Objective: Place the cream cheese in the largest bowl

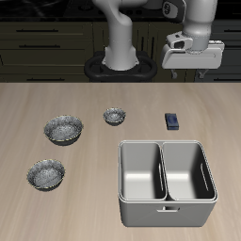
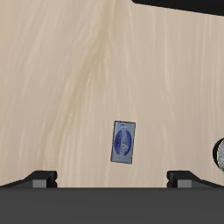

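A: Where is the cream cheese [image 1: 172, 120]?

B: Flat on the table [image 1: 56, 94], label up, untouched; taking the table's middle as the clock's centre in the exterior view, it lies at about two o'clock, just behind the metal two-compartment bin [image 1: 168, 181].

A: And the gripper [image 1: 193, 62]?

B: It hangs high above the table's back edge, well apart from the box; its fingers stand apart with nothing between them; the wrist view looks straight down at the cream cheese [image 2: 122, 142], which suggests, I think, a line-up for a descent.

A: The largest bowl?

B: At about nine o'clock I judge it to be this speckled one [image 1: 64, 129]; a near-equal bowl [image 1: 46, 173] sits at eight, the small bowl [image 1: 115, 116] near eleven; all look empty.

A: The surroundings?

B: Pale wood-grain tabletop; dark cabinets [image 1: 47, 38] behind the robot's base [image 1: 120, 66].
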### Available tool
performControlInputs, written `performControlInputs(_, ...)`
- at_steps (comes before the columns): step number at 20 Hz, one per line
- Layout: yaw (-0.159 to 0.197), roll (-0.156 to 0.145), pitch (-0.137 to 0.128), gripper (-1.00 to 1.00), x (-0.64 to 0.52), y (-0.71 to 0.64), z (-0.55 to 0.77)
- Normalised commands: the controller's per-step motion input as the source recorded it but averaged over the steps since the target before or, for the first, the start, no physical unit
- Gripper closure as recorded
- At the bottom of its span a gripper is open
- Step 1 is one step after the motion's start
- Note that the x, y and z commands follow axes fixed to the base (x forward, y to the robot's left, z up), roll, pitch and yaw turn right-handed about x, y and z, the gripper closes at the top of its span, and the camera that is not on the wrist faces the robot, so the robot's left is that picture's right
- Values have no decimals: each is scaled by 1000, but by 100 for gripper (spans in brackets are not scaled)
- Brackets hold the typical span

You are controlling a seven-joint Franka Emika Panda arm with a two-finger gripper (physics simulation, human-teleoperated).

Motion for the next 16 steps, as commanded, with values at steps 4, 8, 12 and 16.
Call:
performControlInputs(4,-11,-52,-60,-100,-50,83,-273)
performControlInputs(8,-14,-38,-51,-100,-49,100,-287)
performControlInputs(12,-5,-14,-34,-100,-45,69,-238)
performControlInputs(16,-37,-34,3,-100,33,-110,-190)
